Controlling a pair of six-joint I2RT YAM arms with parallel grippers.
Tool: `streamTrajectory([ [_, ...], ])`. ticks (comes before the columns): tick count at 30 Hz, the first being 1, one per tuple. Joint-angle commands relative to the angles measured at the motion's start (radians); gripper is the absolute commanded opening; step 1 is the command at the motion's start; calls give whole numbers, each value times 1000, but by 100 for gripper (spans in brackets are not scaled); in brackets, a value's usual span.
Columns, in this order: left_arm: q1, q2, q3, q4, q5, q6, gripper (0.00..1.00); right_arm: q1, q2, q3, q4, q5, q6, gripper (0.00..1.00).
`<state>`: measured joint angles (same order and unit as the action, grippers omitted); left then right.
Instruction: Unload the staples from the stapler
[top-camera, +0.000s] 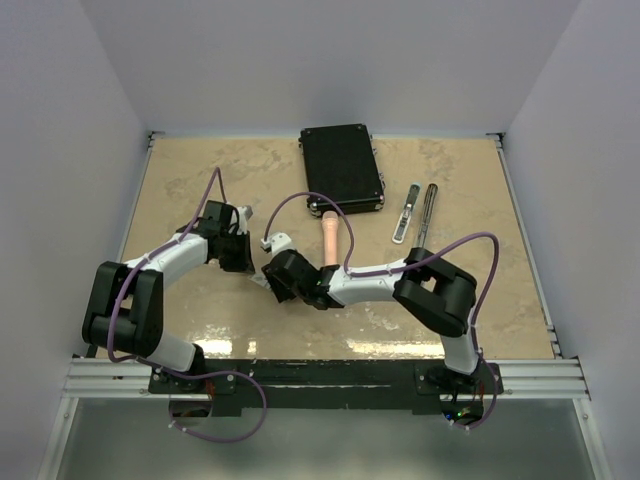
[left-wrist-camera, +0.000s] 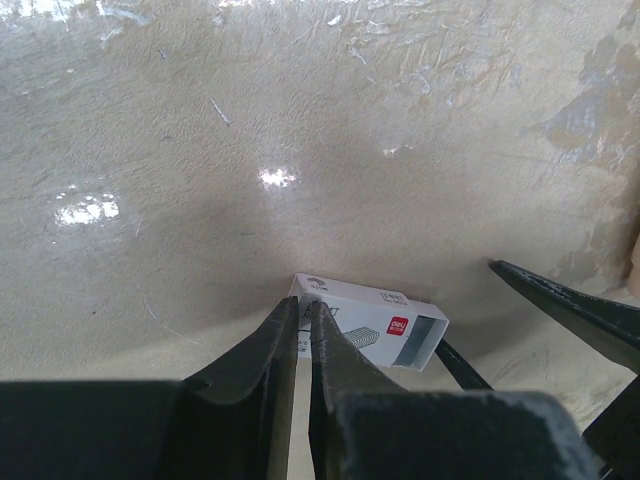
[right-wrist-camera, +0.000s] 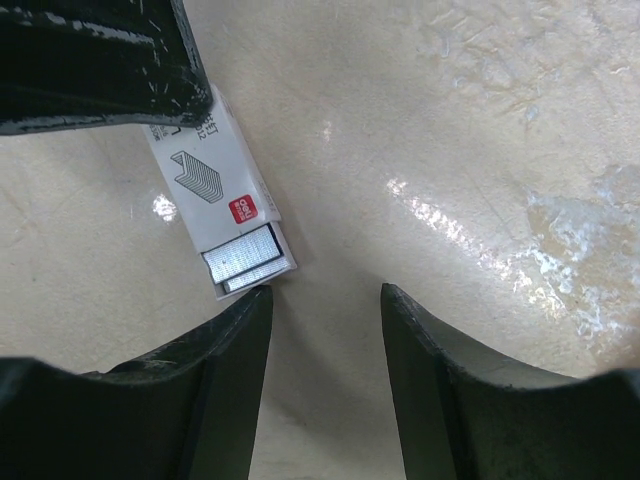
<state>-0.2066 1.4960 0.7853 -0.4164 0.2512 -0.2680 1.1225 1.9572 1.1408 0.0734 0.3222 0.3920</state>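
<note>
A white staple box (right-wrist-camera: 215, 190) with a red logo lies on the table between my grippers; it also shows in the left wrist view (left-wrist-camera: 385, 325). Grey staples (right-wrist-camera: 243, 260) show in its open end. My left gripper (left-wrist-camera: 303, 308) is shut, its tips resting on the box's closed end; from above it is left of centre (top-camera: 240, 262). My right gripper (right-wrist-camera: 325, 292) is open, its left fingertip (right-wrist-camera: 255, 305) at the box's open end.
A pink stick (top-camera: 328, 238) lies right of the staple box, with the right arm's purple cable draped over it. A black case (top-camera: 342, 168) sits at the back centre. Two slim metal pieces (top-camera: 405, 212) (top-camera: 428, 205) lie to its right. Walls enclose the table.
</note>
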Motion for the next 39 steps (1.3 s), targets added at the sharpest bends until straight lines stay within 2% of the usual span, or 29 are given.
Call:
streamTrajectory([
  [1,-8,-3,8,11,42,16,14,-3,43,10,37,-18,16,52],
  [11,-7,-10,3,13,57,18,14,-7,77,-6,127,-8,73,54],
  [22,-8,-32,0,19,63,9,14,-23,94,8,109,-8,80,54],
  [30,-8,-129,20,30,66,-43,15,-21,-10,-50,28,-20,84,55],
  [32,-8,-158,28,33,65,-65,19,-23,-44,-67,13,-18,87,55],
  [39,-5,-191,32,13,-52,-80,26,-23,-234,-133,-63,-14,97,56],
])
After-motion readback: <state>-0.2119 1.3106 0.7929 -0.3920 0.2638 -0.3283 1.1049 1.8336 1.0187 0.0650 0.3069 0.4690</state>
